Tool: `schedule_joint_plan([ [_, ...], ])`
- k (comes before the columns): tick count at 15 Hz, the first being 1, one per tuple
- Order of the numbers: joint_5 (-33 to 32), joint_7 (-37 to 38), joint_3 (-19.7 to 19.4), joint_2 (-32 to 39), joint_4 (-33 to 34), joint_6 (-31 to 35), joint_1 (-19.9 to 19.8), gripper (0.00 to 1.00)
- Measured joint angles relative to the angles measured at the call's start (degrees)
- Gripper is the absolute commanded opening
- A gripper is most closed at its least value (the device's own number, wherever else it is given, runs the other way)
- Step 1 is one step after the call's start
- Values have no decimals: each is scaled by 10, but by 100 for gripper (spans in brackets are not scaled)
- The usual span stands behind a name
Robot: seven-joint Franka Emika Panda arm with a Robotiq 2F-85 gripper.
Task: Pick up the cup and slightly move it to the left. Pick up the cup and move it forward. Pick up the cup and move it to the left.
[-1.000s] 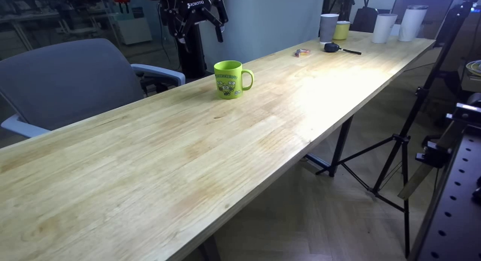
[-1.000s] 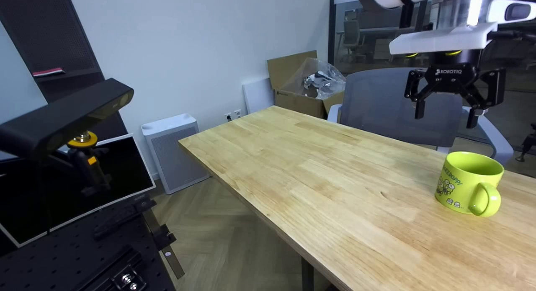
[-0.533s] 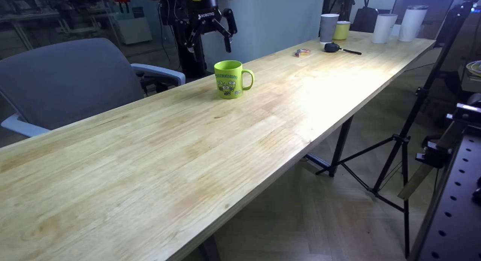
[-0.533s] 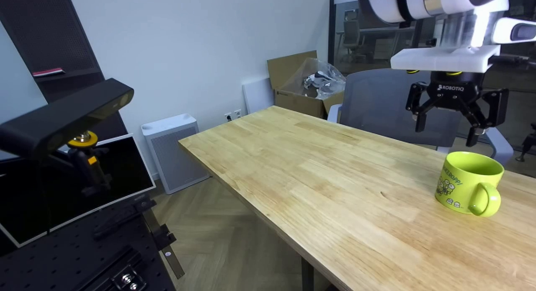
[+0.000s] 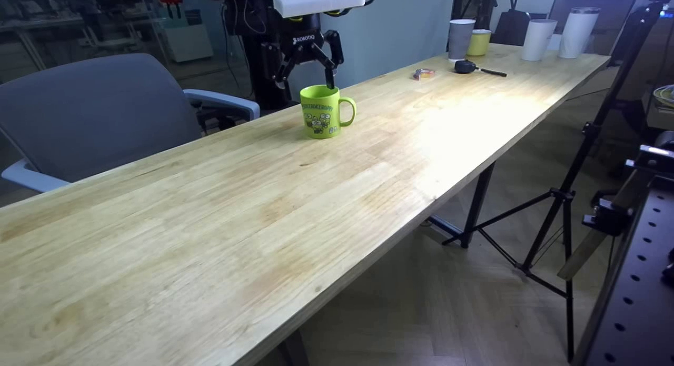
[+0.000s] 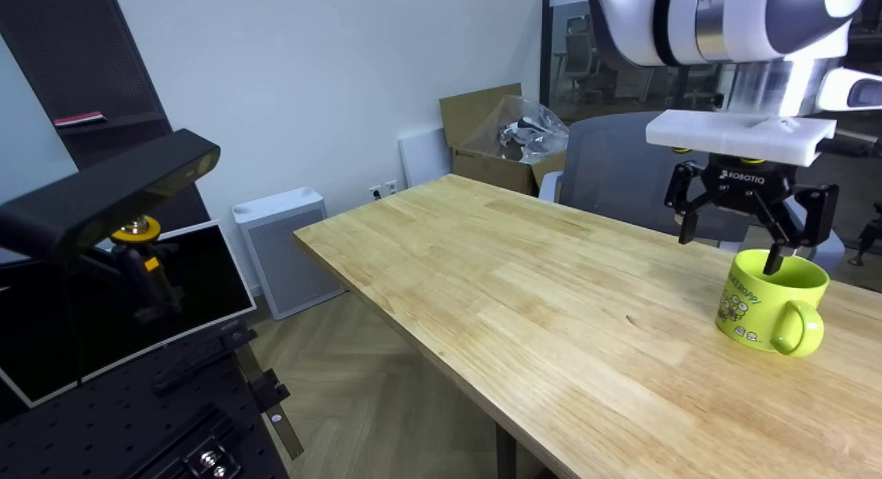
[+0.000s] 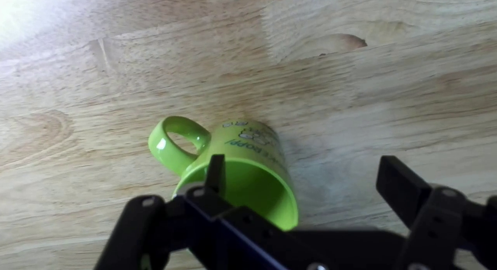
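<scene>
The cup, a lime-green mug with a loop handle and cartoon print, stands upright on the wooden table in both exterior views (image 5: 317, 113) (image 6: 758, 313). It also shows in the wrist view (image 7: 248, 145), handle toward the upper left. My gripper (image 6: 730, 248) is open and empty, pointing down at the cup's rim height. In the wrist view the gripper (image 7: 306, 178) has one fingertip over the cup's mouth. The other fingertip is beyond the printed wall, apart from the cup. I cannot tell whether the first tip dips below the rim. The linkage hides part of the rim.
The wooden table (image 5: 237, 213) runs lengthwise. At its far end stand a grey cup (image 5: 459, 39), a yellow-green cup (image 5: 478, 42), white cups (image 5: 539, 39) and a black object with a strap (image 5: 464, 66). An office chair (image 6: 634, 169) stands behind the table edge.
My gripper has come down from above the cup to its rim, shifting slightly to the right in an exterior view. It stays open. The cup has not moved.
</scene>
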Motion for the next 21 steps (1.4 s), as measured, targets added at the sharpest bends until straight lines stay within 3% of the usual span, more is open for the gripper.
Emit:
schedule_joint_plan([
  [5,2,-49,15,4,-16,11,-17,100],
  [21,-3,-51,4,5,10,-55,-17,100],
])
